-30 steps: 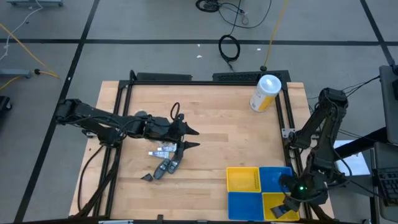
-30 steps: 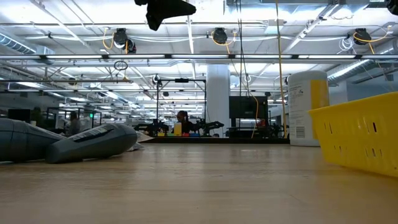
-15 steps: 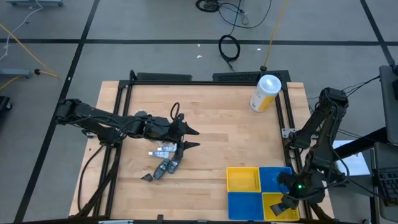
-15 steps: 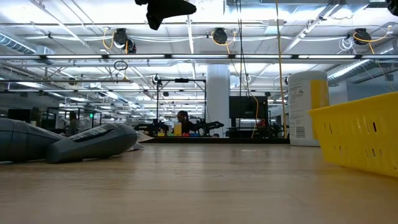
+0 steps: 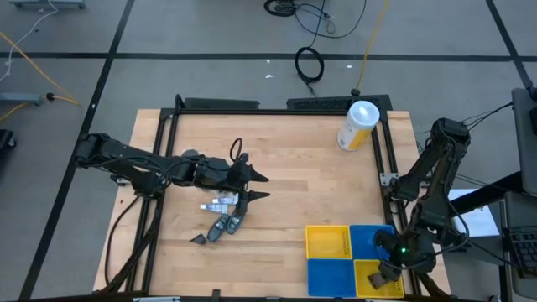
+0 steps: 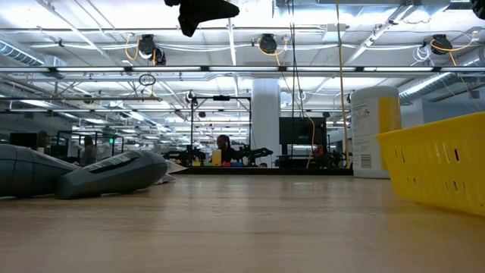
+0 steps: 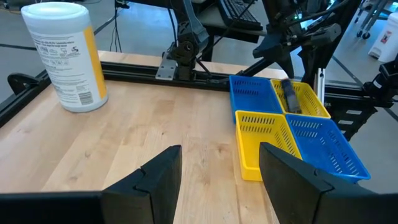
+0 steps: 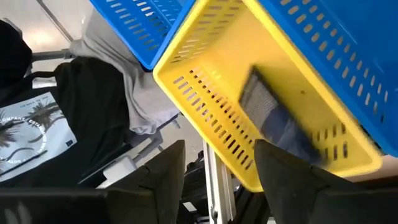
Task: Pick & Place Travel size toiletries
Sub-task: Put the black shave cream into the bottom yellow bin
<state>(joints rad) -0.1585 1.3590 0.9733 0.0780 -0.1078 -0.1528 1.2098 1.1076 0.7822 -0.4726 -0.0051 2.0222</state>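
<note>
Overhead, the left gripper [image 5: 256, 185] hovers half open at frame centre-left, high above the table, pointing out past the travel size toiletries [image 5: 221, 216] lying loose on it, holding still. Lower right, the right gripper [image 5: 388, 274] hangs over the yellow bin [image 5: 376, 275]. From its wrist, fingers parted, a dark grey piece [image 8: 277, 124] lies inside, apparently just dropped.

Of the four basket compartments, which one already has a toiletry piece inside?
The yellow compartment under the right gripper, at the set's outer corner, holds one dark grey piece. The other yellow compartment and both blue ones look empty.
</note>
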